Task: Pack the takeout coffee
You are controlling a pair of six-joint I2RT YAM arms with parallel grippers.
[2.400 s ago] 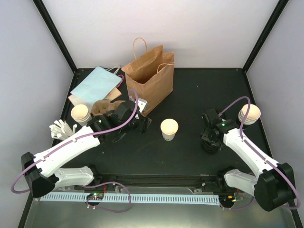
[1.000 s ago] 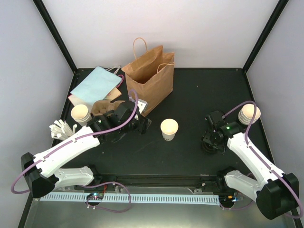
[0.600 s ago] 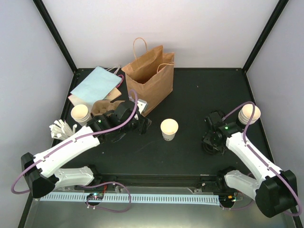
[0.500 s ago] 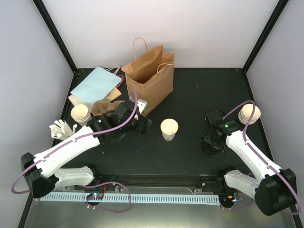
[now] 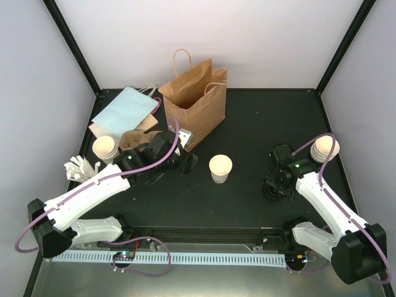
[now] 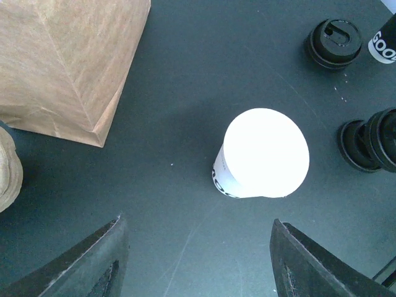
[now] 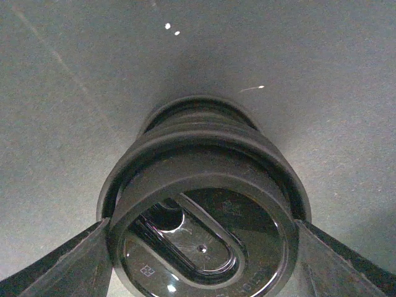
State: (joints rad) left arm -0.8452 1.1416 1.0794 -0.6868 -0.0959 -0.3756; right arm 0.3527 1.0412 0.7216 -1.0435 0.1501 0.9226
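An open paper cup (image 5: 220, 167), cream inside and without a lid, stands mid-table; it also shows in the left wrist view (image 6: 265, 153). The brown bag (image 5: 195, 99) stands open behind it. My left gripper (image 5: 185, 162) is open and empty, left of the cup, with its midpoint (image 6: 198, 266) short of it. My right gripper (image 5: 274, 189) is down over a stack of black lids. In the right wrist view its fingers press both sides of the tilted top lid (image 7: 201, 229). Another lid (image 6: 336, 42) lies farther off.
Stacks of cups stand at the left (image 5: 104, 148) and the right (image 5: 325, 148). A flat pale-blue bag (image 5: 127, 108), a cardboard carrier (image 5: 133, 141) and white cutlery (image 5: 80, 168) lie at the left. The enclosure walls are close on both sides.
My right gripper has shifted slightly right over the lid stack. The left arm and the cup have not moved.
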